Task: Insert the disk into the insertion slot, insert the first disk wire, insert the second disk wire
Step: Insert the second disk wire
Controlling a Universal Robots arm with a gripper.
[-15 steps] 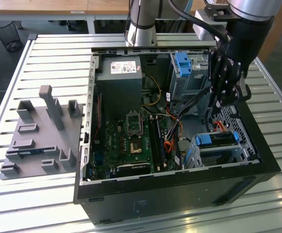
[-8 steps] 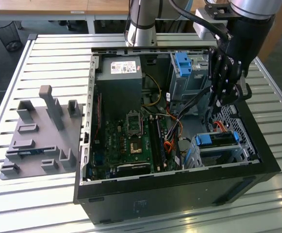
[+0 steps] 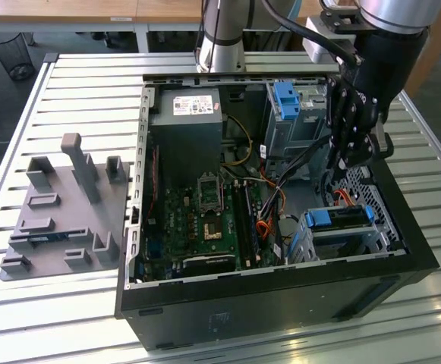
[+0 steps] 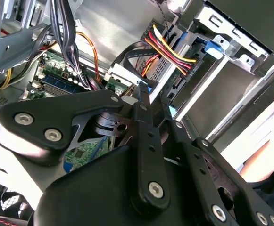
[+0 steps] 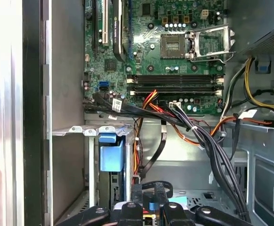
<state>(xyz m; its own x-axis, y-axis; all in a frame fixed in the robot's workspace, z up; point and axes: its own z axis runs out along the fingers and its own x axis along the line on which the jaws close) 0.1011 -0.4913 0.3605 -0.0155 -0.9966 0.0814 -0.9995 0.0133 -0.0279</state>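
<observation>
Your case (image 3: pixel 281 303) lies open on a table (image 3: pixel 76 83) of silver slats. The arm's base (image 3: pixel 220 45) stands at the table's far edge, behind the case. Beyond the table are wooden desks (image 3: pixel 91 9), a grey floor and a black mesh bin (image 3: pixel 11 53).

On the slats toward the exterior view's left sits a grey plate (image 3: pixel 61 220) of upright holders, well apart from the work.

Inside the case you see the green board (image 3: pixel 205 212), a grey power unit (image 3: pixel 186 129) with a white label, and a tall cage (image 3: pixel 288 121) with a blue bracket.

The disk (image 3: pixel 340 218) sits in the slot (image 3: pixel 357 241), the low grey cage in the near corner at the exterior view's right. Its blue carrier faces up. In the first wrist view the same blue carrier (image 5: pixel 111 153) shows inside the cage walls.

Your gripper (image 3: pixel 349 163) hangs inside the case, between the tall cage and the slot, above a tangle of black and orange wires (image 3: pixel 281 197). In both wrist views the fingers (image 4: pixel 144 108) are drawn close, pinching a small blue plug (image 5: pixel 151 205). You cannot tell whether any wire is seated in the disk.
</observation>
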